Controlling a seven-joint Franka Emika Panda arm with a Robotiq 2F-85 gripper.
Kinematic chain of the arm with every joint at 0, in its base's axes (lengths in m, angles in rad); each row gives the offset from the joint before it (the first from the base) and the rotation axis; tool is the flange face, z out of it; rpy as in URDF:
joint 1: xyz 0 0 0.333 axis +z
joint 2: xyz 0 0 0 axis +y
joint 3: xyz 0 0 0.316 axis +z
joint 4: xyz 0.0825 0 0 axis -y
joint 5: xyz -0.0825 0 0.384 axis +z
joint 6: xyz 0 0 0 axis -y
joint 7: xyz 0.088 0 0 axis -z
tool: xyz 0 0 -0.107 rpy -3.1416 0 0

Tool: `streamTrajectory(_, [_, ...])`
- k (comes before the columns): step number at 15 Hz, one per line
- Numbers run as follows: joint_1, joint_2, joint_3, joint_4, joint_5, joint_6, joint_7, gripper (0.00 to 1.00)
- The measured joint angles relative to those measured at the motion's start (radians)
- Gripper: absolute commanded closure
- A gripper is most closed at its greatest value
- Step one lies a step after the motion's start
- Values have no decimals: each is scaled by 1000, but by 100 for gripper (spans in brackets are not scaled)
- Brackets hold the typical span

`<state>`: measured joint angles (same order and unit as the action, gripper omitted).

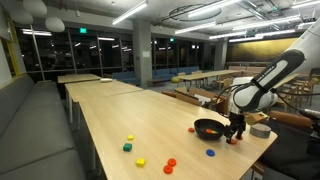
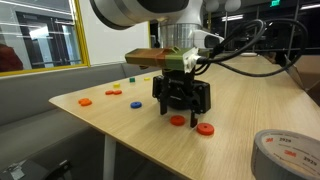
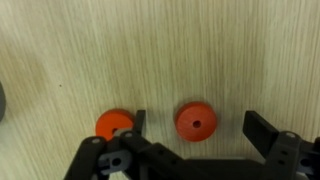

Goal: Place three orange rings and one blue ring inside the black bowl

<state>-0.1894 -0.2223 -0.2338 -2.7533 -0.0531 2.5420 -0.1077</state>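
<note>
- Our gripper (image 3: pixel 200 126) is spread wide and empty, with its jaws low on either side of one orange ring (image 3: pixel 196 121). We should centre on it before closing.
- A second orange ring (image 3: pixel 115 125) lies just outside one finger, so we may nudge it.
- The black bowl (image 1: pixel 209 128) sits just beside the gripper.
- The table (image 2: pixel 130 120) edge runs near; past the blue ring (image 2: pixel 135 104) there is open wood.

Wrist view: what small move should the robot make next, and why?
Probably lower slightly and close the hand on the small flat orange ring: it lies between the open fingers on the wooden table, and nothing is held.
</note>
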Motion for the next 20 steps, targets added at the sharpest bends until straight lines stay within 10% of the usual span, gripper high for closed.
streamTrajectory(9, [-1, -2, 4, 3, -9, 0, 1, 78])
streamTrajectory(20, [-32, -81, 36, 11, -67, -72, 91, 73])
